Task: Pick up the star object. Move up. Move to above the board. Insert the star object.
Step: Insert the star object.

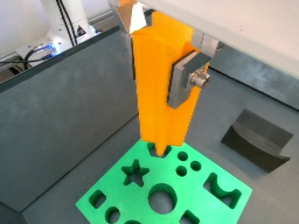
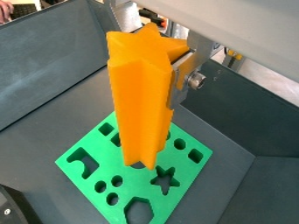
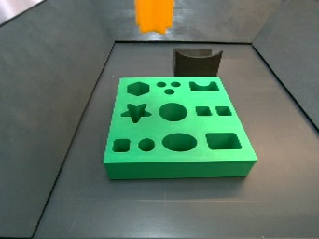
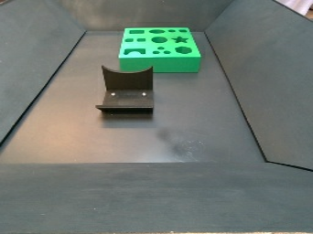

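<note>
The star object (image 1: 162,83), a tall bright-orange prism, is held upright in the air, clamped between the silver fingers (image 1: 187,79) of the claw (image 2: 176,74), as seen in both wrist views. Its lower end hangs above the green board (image 1: 222,206), apart from the slab's top and its star-shaped hole (image 1: 135,173). The board is laid flat on the dark tabletop (image 4: 171,128), with a dark fixture (image 4: 124,90) set just beside one of its edges.

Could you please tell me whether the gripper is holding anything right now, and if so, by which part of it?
The gripper holds the star object upright above the board, its fingers clamped on the prism's ridged sides near the upper end.
</note>
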